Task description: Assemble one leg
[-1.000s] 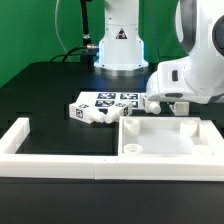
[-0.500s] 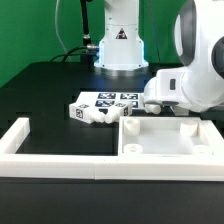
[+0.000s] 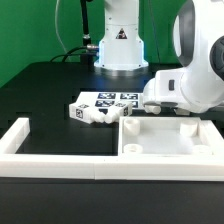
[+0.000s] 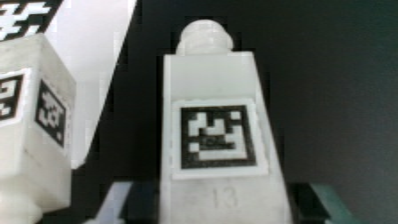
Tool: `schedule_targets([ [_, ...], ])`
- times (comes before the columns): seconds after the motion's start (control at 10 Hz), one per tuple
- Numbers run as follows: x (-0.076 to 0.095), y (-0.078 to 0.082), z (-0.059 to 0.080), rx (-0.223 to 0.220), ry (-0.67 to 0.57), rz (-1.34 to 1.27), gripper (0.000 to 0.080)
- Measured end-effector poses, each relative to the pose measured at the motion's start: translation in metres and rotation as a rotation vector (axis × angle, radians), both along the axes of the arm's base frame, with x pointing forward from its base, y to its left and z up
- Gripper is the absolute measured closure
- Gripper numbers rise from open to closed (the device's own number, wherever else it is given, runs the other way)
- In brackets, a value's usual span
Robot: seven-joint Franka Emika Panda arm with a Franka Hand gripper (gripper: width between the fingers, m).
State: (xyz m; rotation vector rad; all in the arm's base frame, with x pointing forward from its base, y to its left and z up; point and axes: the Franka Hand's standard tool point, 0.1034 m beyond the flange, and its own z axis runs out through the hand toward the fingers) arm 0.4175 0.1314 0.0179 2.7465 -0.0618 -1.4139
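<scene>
In the wrist view a white leg (image 4: pixel 222 110) with a black-and-white tag lies lengthwise between my gripper's fingers (image 4: pixel 139 200), with its rounded tip pointing away. My gripper (image 4: pixel 222 205) is closed on the leg's near end. A second tagged leg (image 4: pixel 32 110) lies beside it. In the exterior view my gripper (image 3: pixel 160 104) is low over the table behind the large white panel (image 3: pixel 165 138), and the leg between its fingers is mostly hidden. Other legs (image 3: pixel 88 112) lie in a cluster to the exterior view's left of it.
The marker board (image 3: pixel 115 100) lies behind the leg cluster. Long white border rails (image 3: pixel 110 165) run along the front and up the exterior view's left side. The robot's base (image 3: pixel 120 45) stands at the back.
My gripper has come down and a little toward the exterior view's left since a second ago. It has closed on the leg over the last half second.
</scene>
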Motion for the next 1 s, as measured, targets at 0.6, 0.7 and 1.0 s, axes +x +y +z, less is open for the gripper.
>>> schedule_targets([
  [0.6, 0.080, -0.003, 0.082, 0.042, -0.170, -0.023, 0.0514],
  [0.7, 0.080, -0.003, 0.080, 0.043, -0.180, -0.024, 0.0514],
  [1.0, 0.096, -0.015, 0.057, 0.059, -0.274, -0.045, 0.0514],
])
